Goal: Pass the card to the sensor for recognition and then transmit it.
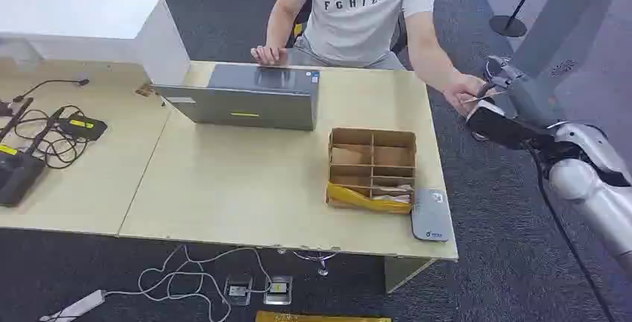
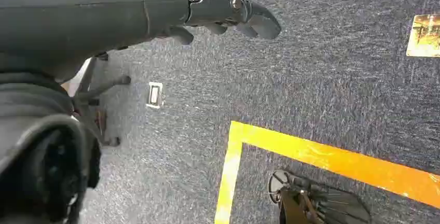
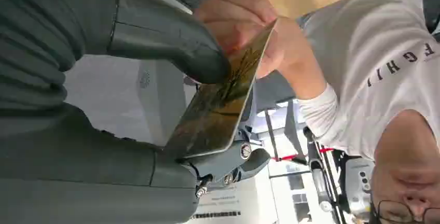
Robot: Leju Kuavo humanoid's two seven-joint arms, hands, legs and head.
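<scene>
1. Head view: the right arm enters from the lower right of the frame and reaches up and left, ending with the right robot hand (image 1: 501,106) past the right edge of the counter (image 1: 223,180), at the middle right of the frame.
2. The right robot hand meets a person's hand (image 1: 463,87) there, and a thin pale sliver of the card (image 1: 477,98) shows between them.
3. Right wrist view: the thick thumb (image 3: 166,37) presses on one face of the card (image 3: 218,105) and darker fingers (image 3: 233,164) support its lower end, so the right robot hand holds the card.
4. The person's hand (image 3: 244,22) grips the card's far end, so both hold it at once.
5. In that frame the card's long axis runs diagonally from lower left to upper right, its glossy face turned toward the camera.
6. Left wrist view: the left robot hand (image 2: 228,14) hangs over the carpet floor (image 2: 321,89) at the top of the frame, fingers loosely apart and holding nothing.
7. In the head view, a grey sensor (image 1: 431,215) lies flat at the counter's lower right corner, just beside a cardboard divider box (image 1: 371,167).
</scene>
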